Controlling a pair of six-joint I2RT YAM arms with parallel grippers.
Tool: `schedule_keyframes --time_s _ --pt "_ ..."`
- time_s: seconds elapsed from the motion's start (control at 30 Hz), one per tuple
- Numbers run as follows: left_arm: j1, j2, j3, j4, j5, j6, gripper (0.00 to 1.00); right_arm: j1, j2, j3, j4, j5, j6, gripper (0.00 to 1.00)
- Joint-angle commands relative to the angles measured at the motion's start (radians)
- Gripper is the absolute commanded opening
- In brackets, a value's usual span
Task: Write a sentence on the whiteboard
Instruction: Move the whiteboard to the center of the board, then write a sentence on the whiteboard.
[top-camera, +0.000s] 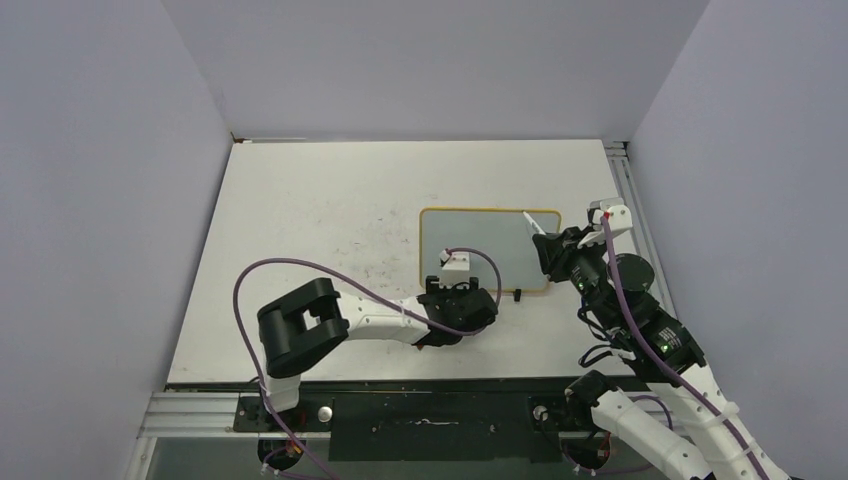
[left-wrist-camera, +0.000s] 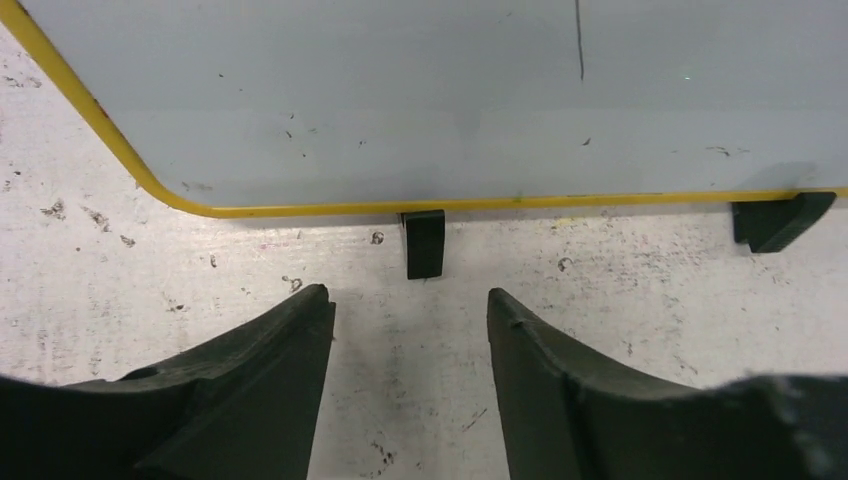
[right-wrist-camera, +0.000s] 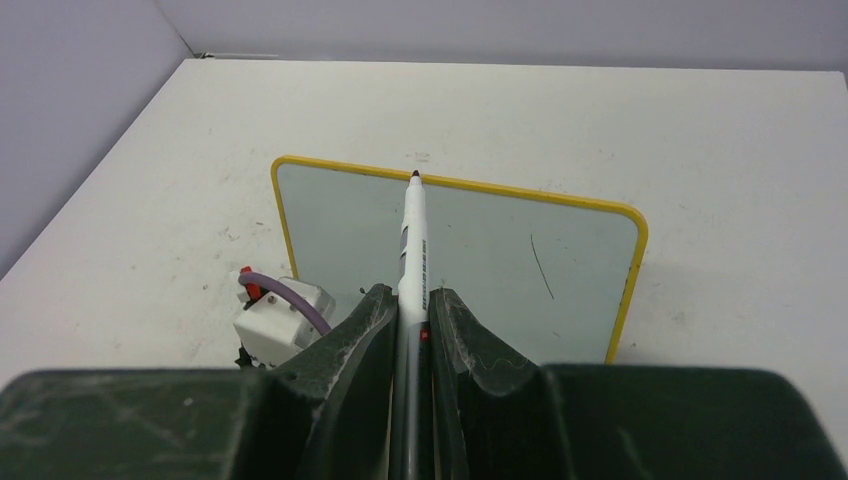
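The top camera showed the small rectangular whiteboard (top-camera: 480, 250), pale grey with a thin yellow frame, lying flat on the scuffed white table (top-camera: 320, 220), right of centre. The left gripper (top-camera: 456, 288) sat at its 6 o'clock edge and the right gripper (top-camera: 550, 248) at about 3 o'clock.

In the left wrist view the jaws stood apart and empty, just short of a small black foot (left-wrist-camera: 424, 243).

In the right wrist view that gripper clamped a white-grey marker (right-wrist-camera: 412, 240), tip toward 12 o'clock. A thin dark stroke (right-wrist-camera: 541, 267), possibly ink, crossed the board.
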Motion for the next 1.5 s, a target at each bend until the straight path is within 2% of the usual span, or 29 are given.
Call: schedule_keyframes --time_s 0.0,0.13,0.27,0.43,0.5,0.6,0.77,0.9,1.0,1.17,1.47 --pt "-0.011 -0.09 -0.026 0.038 0.023 0.001 0.58 -0.001 -0.011 0.048 0.001 -0.011 -0.007 0.05" --pt "-0.016 -0.159 -0.105 0.118 0.068 0.017 0.59 -0.002 -0.014 0.065 -0.013 -0.021 -0.015 0.05" --pt "-0.019 -0.296 -0.23 0.191 0.128 0.005 0.62 -0.003 -0.015 0.086 -0.031 -0.026 -0.025 0.05" --pt "-0.001 -0.476 -0.3 0.221 0.248 0.12 0.76 -0.002 -0.013 0.095 -0.035 -0.049 -0.041 0.05" --pt "0.055 -0.541 -0.304 0.216 0.364 0.202 0.79 -0.002 -0.008 0.092 -0.029 -0.074 -0.049 0.05" --pt "0.206 -0.631 -0.304 0.167 0.612 0.301 0.79 -0.003 0.005 0.08 -0.014 -0.113 -0.053 0.05" --pt "0.453 -0.72 -0.23 0.052 0.94 0.491 0.8 -0.003 0.04 0.053 0.023 -0.23 -0.045 0.05" --pt "0.643 -0.7 -0.208 0.063 1.237 0.562 0.8 -0.003 0.086 0.021 0.068 -0.348 -0.043 0.05" --pt "0.731 -0.663 -0.226 0.138 1.344 0.571 0.8 -0.004 0.124 -0.003 0.102 -0.424 -0.046 0.05" --pt "0.747 -0.547 -0.199 0.199 1.422 0.636 0.78 -0.004 0.204 -0.024 0.152 -0.52 -0.046 0.05" --pt "0.746 -0.336 -0.176 0.325 1.498 0.676 0.7 -0.01 0.306 -0.047 0.221 -0.516 -0.062 0.05"
